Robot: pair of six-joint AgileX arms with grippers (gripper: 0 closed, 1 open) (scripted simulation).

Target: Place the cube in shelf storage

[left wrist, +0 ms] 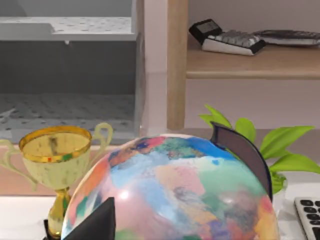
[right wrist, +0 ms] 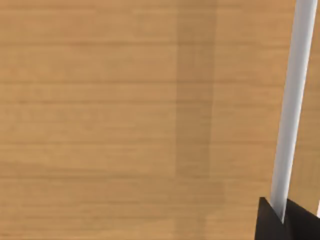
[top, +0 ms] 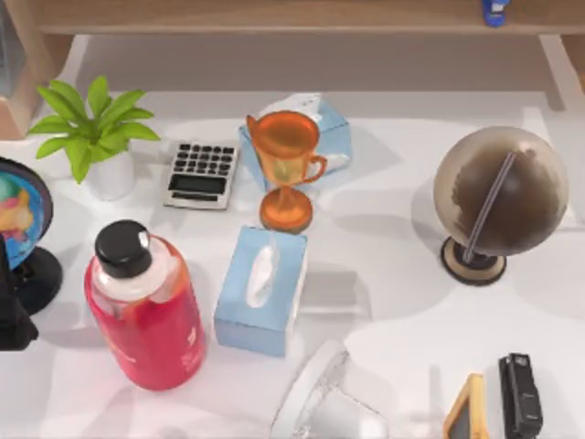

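Before our right wrist lies the light brown wooden plank floor (right wrist: 125, 120), off the white counter (top: 393, 229). Whether our right pincer (right wrist: 287, 220) is clenched or released we cannot tell, nor where the small coloured puzzle cube sits. We judge placing is not yet in hand; next calls for a reach for the cube. Our left arm (top: 11, 325) is parked at nine o'clock.
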